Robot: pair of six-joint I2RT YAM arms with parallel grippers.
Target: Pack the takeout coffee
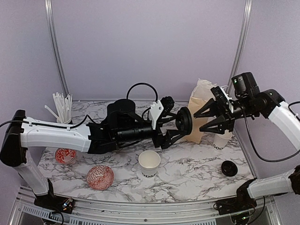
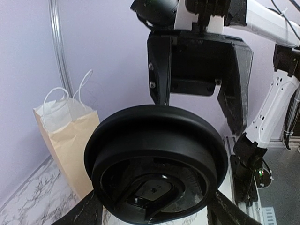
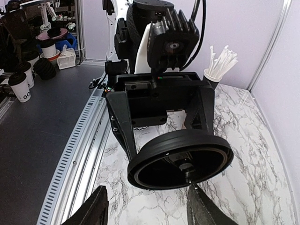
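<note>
A white marble-patterned table (image 1: 187,174) stands against pale purple walls (image 1: 150,47), with a metal pole (image 1: 55,47) rising at each back corner. At the back right, a tall tan paper bag (image 1: 199,96) stands upright, its thin white handles (image 2: 70,93) sticking up. At the back left, a small cup of white straws (image 1: 63,108) fans outward. Two red-and-white patterned bowls sit near the front left: one (image 1: 100,176) shows its rounded outside, the other (image 1: 65,155), just behind it to the left, is only partly in sight.
</note>
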